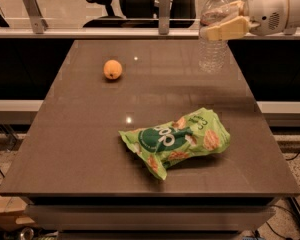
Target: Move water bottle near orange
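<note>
Held upright above the far right corner of the tabletop, the water bottle is being gripped high on its body, around the label band, by the tool. The tool's two pale fingers are clamping the bottle from either side while the arm is reaching in from the right. Gripping that high is probably letting the ribbed lower body hang plumb for carrying. The base is riding clear of the surface. The orange is lying well apart to the left, toward the far left of the tabletop, so the move is looking barely begun. The green snack bag is lying nearer the front, off the line between bottle and orange. A leftward sweep along the back should therefore be passing clear of it, with care needed not to nudge the fruit into rolling.
</note>
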{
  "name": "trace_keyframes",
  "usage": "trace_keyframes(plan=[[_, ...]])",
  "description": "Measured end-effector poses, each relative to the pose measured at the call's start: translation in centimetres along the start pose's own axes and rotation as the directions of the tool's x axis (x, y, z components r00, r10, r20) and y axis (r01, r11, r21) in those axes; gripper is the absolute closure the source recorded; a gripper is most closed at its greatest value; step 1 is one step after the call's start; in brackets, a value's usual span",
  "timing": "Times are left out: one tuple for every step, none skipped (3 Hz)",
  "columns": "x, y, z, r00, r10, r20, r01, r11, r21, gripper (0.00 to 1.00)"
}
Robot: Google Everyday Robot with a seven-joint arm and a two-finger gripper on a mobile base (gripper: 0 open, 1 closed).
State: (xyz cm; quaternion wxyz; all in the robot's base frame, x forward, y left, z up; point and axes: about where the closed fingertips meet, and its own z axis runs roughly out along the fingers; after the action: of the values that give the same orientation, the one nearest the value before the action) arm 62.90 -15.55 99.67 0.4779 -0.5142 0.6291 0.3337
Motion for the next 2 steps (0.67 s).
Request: trace_keyframes(plan=[[-2.2,1.0,1.1,0.998,0.055,-0.010,-0.055,0.9981,0.029,1.00],[-4.7,1.4,2.9,0.994,0.104,-0.033,-0.102,0.9927,0.065,1.00]])
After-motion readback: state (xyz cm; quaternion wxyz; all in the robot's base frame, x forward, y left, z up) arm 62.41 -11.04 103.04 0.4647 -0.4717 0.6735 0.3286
